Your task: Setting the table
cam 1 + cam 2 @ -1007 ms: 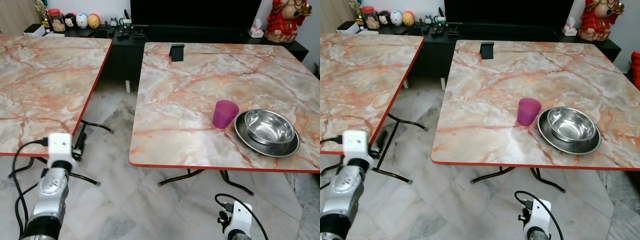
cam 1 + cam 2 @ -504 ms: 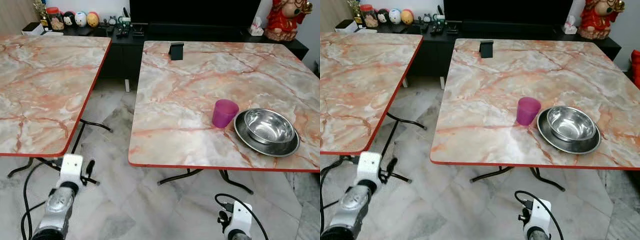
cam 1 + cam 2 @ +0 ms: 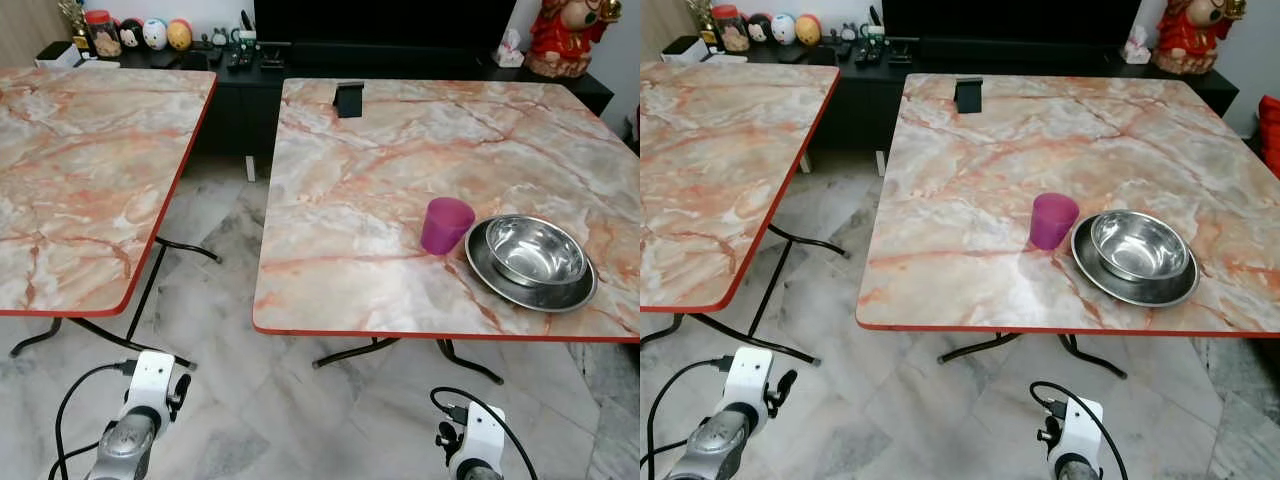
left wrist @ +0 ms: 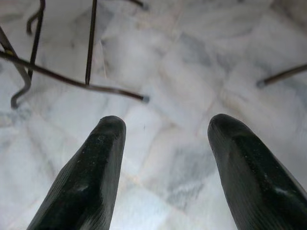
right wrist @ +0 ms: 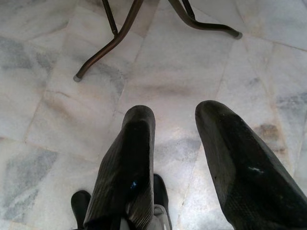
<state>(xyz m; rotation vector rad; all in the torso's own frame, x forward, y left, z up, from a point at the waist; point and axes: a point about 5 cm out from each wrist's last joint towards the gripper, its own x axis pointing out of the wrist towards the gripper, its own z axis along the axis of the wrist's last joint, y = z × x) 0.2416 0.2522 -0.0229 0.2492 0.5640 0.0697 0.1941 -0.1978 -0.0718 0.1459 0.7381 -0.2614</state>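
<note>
A translucent purple plastic cup (image 3: 446, 224) stands touching, at nine o'clock, a round steel plate (image 3: 530, 283) bearing a shiny steel bowl (image 3: 536, 251), near the marble-patterned table (image 3: 350, 200) edge. Left gripper (image 4: 165, 158) and right gripper (image 5: 187, 158) hang released, empty. A careless reach could topple the cup.

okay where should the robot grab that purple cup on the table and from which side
Take the purple cup around its side wall, coming from the robot's left. It stands upright with its mouth open, and the steel bowl on its plate crowds its right. The right claw looks nearer.
</note>
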